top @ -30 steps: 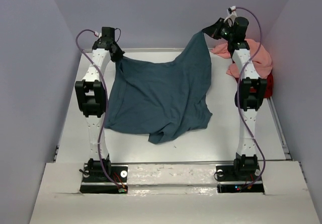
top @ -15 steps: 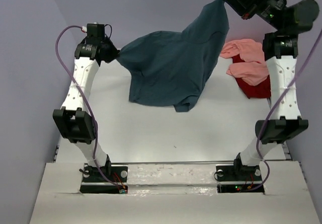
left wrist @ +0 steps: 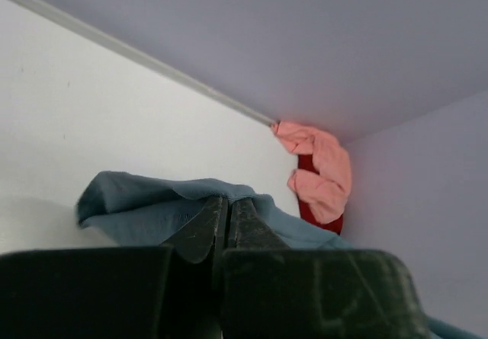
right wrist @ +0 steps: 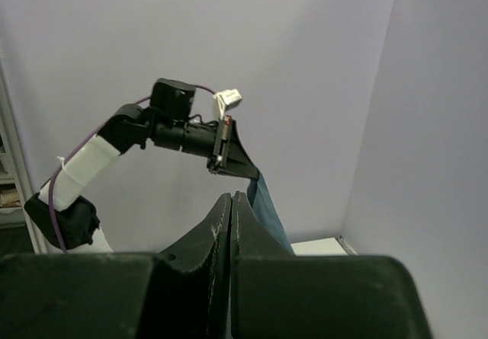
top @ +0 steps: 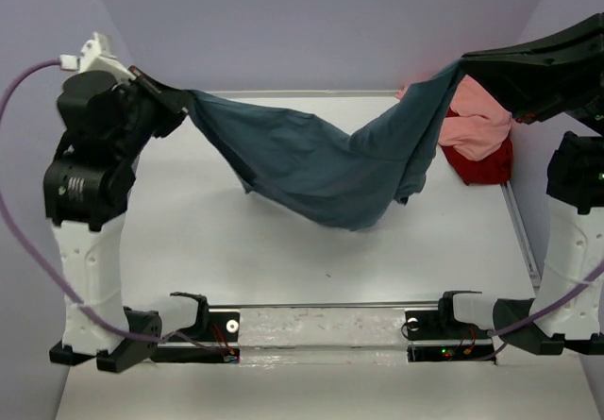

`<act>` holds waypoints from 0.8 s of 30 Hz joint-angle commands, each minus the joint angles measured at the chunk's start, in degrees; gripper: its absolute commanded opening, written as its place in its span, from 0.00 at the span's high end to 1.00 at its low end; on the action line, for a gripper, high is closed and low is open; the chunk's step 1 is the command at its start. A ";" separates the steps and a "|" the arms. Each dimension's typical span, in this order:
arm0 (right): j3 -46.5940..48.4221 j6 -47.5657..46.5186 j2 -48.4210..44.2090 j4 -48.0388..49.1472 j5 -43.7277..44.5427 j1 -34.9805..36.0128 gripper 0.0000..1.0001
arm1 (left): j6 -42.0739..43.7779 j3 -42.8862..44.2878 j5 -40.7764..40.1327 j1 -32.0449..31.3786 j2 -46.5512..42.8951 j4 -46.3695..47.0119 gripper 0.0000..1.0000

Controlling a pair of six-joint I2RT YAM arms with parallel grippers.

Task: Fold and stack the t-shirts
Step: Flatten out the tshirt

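the teal shirt (top: 321,170) hangs up in the air like a hammock, stretched between both grippers, middle sagging low over the table (top: 236,250), can't tell if it touches. left gripper (top: 185,96) is pinched tight on one end, right gripper (top: 461,64) clamped on the other. pink shirt (top: 479,126) sits crumpled on top of the red shirt (top: 483,168) at the table's far right, by the wall (top: 557,24).

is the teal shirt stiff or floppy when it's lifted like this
Probably very floppy: the teal t-shirt sags in a deep curve between the left gripper and right gripper. Likely light, since two pinched edges alone hold it.
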 commanded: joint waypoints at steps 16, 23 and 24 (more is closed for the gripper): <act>4.61 -4.04 10.27 1.22 2.50 -0.08 1.00 | -0.68 -7.63 -0.06 0.40 0.62 3.23 1.00; 14.08 -3.18 26.17 7.20 2.59 -0.69 1.00 | -0.32 -14.67 -0.50 0.31 4.57 7.80 1.00; 16.28 -2.38 28.45 8.42 2.50 -0.70 1.00 | -0.15 -15.29 -0.59 0.31 5.18 8.68 1.00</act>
